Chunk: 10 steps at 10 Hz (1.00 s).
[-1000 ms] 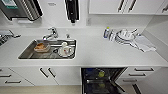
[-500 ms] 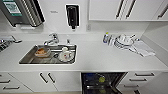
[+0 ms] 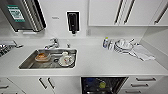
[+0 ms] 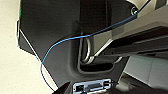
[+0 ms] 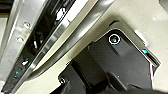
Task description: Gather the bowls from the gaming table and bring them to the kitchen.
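Note:
I am facing the kitchen's white countertop (image 3: 100, 62) in the head view. In the steel sink (image 3: 27, 65) lies a red-orange bowl (image 3: 41, 56) resting in a pale dish, with a pale cup-like piece (image 3: 66, 60) on a plate beside it. Below the counter the black dishwasher (image 3: 120, 82) stands open; a yellow-green bowl (image 3: 102, 85) and something blue (image 3: 91, 82) show in its rack. The gaming table is out of view. Both wrist views look onto dark parts of my own body over a pale floor, with a blue cable (image 4: 65, 42) crossing the left one.
A tap (image 3: 52, 43) stands behind the sink and a black soap dispenser (image 3: 73, 22) hangs on the wall. A small bottle (image 3: 105, 42), stacked white dishes (image 3: 123, 45) and a cloth (image 3: 142, 53) sit at the right. White cabinets (image 3: 112, 12) hang above.
The whole head picture has slid downward and grown slightly, so the camera has moved. The things in the sink and the dishwasher lie as before.

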{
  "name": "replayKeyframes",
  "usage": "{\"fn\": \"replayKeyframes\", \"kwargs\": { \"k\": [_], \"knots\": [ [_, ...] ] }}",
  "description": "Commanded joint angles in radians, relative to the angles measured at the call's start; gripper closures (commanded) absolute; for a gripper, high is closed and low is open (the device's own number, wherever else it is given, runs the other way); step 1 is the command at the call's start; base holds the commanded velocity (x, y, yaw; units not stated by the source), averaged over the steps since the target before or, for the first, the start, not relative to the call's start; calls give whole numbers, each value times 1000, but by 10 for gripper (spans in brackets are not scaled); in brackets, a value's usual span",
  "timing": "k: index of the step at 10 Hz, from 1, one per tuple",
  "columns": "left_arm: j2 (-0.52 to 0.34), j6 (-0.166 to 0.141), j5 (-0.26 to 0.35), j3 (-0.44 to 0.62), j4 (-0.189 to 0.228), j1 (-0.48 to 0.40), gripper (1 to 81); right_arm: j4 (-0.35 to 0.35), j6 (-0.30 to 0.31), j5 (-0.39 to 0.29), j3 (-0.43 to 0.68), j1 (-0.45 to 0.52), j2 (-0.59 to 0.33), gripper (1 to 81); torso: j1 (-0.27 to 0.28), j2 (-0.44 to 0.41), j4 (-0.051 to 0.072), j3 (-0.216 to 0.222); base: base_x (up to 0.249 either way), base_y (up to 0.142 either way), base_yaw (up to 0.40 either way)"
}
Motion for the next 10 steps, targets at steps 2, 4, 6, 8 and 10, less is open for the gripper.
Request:
{"fn": "replayKeyframes", "kwargs": {
  "k": [2,4,6,8,10],
  "knots": [
    [-8,-4,35,3,11,11,10,50,136,-28,-53,80,-34,10,19,-29,0,0,0,0,0],
    [-10,-5,35,3,11,13,10,55,136,-28,-114,57,-10,10,42,-66,0,0,0,0,0],
    [-7,-5,37,3,11,13,10,44,135,-30,-142,58,18,10,47,-74,0,0,0,0,0],
    [-13,-7,38,3,11,13,10,44,135,-35,-235,71,105,10,48,-74,0,1,0,0,0],
    [-18,-7,37,3,10,13,10,50,135,-33,-332,91,199,10,48,-74,0,1,0,0,0]
  ]
}}
